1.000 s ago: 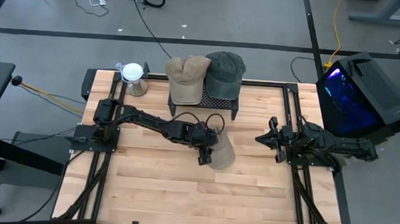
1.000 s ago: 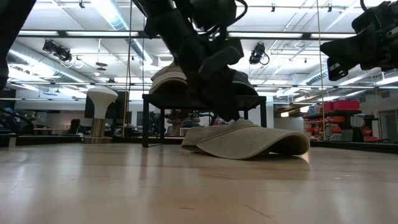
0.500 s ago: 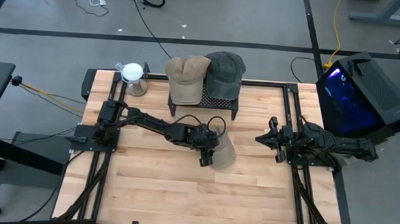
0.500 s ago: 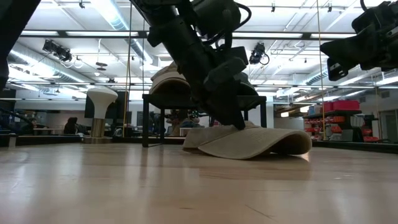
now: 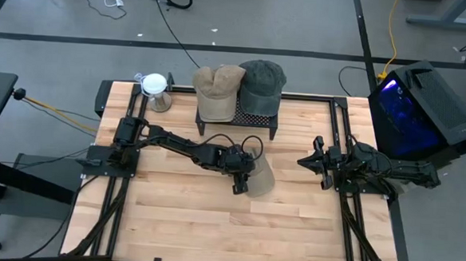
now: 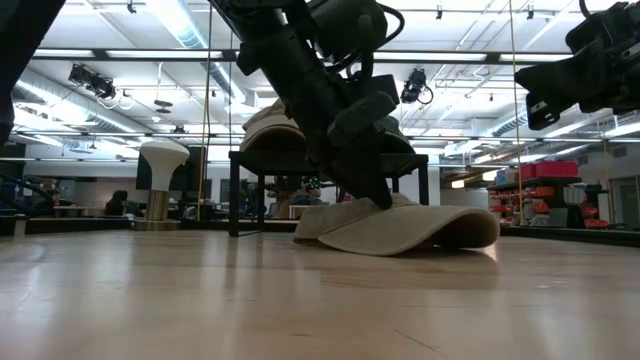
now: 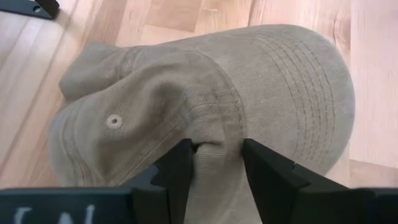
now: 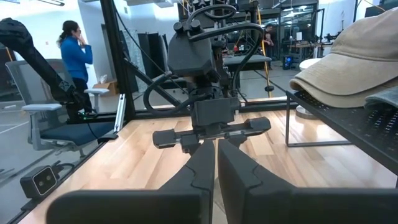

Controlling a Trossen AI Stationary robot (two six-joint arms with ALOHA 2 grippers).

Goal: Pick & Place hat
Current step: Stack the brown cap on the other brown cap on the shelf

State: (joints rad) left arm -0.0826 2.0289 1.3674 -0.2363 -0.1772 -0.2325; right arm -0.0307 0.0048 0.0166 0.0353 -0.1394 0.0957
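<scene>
My left hand (image 7: 214, 155) is down on the tan hat (image 5: 259, 177), fingers (image 7: 177, 168) closing around a fold of its crown; the hat lies on the wooden tabletop (image 5: 212, 225) right under that hand, brim resting flat in the low view (image 6: 420, 228). Beyond my left hand stands a black rack (image 5: 238, 115) carrying a tan cap (image 5: 217, 91) and a grey cap (image 5: 261, 86), with a white stand (image 5: 154, 90) at the far corner. My right hand (image 5: 307, 161) hangs well off to the side, fingers (image 8: 199, 168) nearly together and empty. Grey floor with cables surrounds the tabletop; a person (image 8: 76, 59) in blue stands in the room behind.
</scene>
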